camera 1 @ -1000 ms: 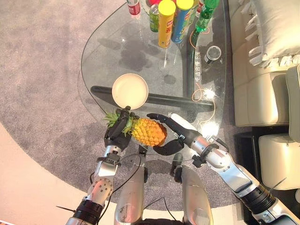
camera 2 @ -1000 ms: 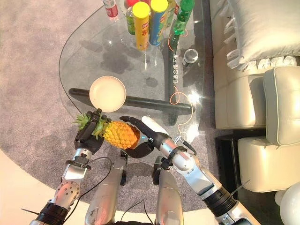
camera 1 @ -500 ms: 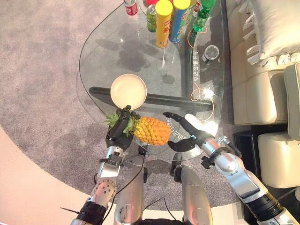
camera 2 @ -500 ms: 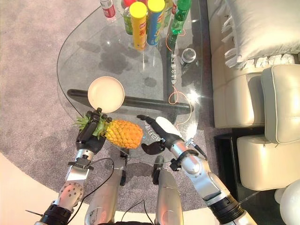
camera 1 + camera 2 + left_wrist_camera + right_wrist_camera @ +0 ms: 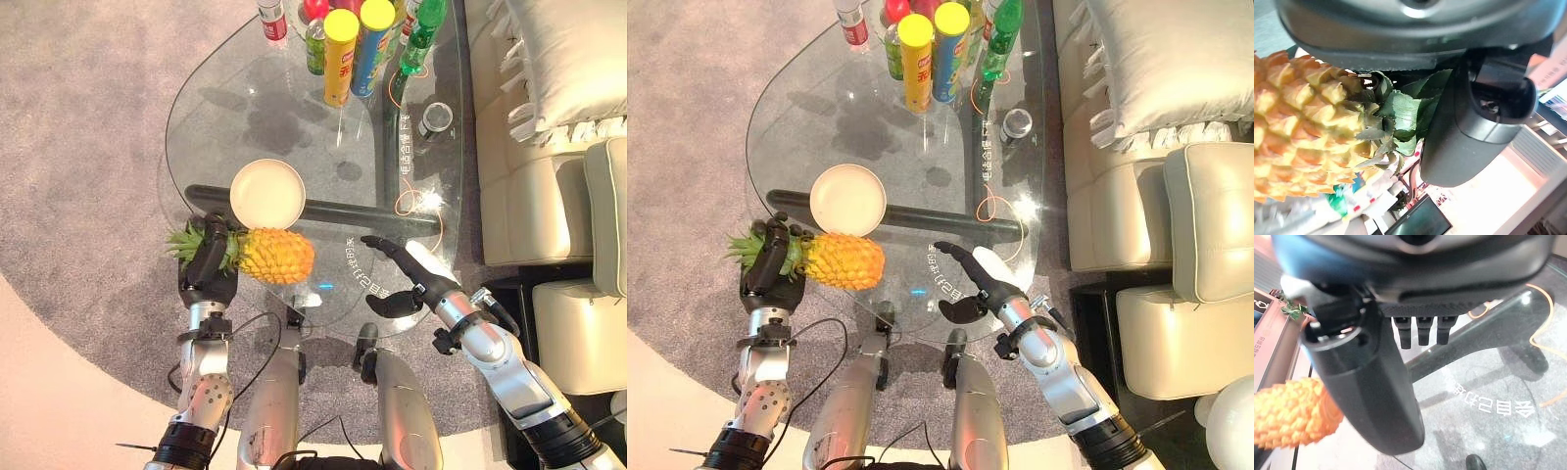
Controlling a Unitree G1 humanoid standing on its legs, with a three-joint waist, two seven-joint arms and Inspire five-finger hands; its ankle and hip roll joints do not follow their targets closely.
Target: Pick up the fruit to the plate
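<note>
A yellow-orange pineapple point(image 5: 276, 257) with a green crown point(image 5: 1398, 115) hangs sideways over the near left edge of the glass table point(image 5: 294, 108). My left hand point(image 5: 206, 262) is shut on its crown end. The round cream plate point(image 5: 267, 193) lies on the glass just beyond the fruit, with nothing on it. My right hand point(image 5: 411, 279) is open over the near right part of the table, apart from the pineapple point(image 5: 1288, 413), its fingers point(image 5: 1420, 330) straight.
Yellow and blue tall cans point(image 5: 341, 57), bottles point(image 5: 416, 39) and a small can point(image 5: 431, 121) stand at the table's far end. An orange cord point(image 5: 416, 201) loops on the glass. Cream sofa cushions point(image 5: 549, 147) border the right side; grey carpet point(image 5: 88, 147) lies to the left.
The right hand let go of the pineapple and drew back to the right. The left hand carried the fruit leftward by its crown.
</note>
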